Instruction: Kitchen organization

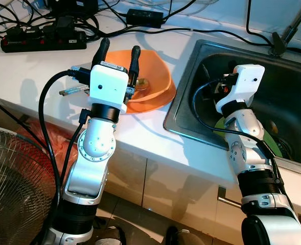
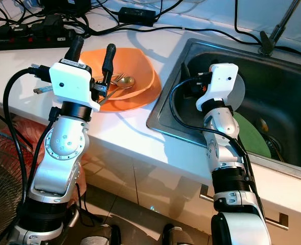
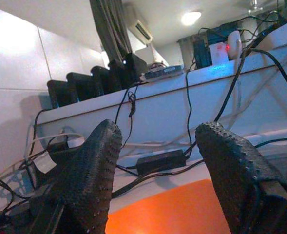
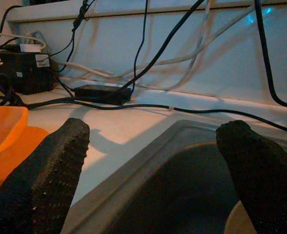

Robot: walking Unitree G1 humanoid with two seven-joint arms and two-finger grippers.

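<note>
Left gripper (image 1: 118, 51) spread wide, empty, hovering over the orange bowl (image 1: 155, 81) on the counter; spoons (image 2: 122, 81) lie just right of its fingertips. Right gripper (image 4: 153, 161) agape, empty, over the sink (image 1: 191, 66).

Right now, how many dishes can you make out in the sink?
2. A green plate lies on the bottom of the sink, and a pale plate shows behind the right gripper's wrist housing. More may be hidden behind that arm.
</note>
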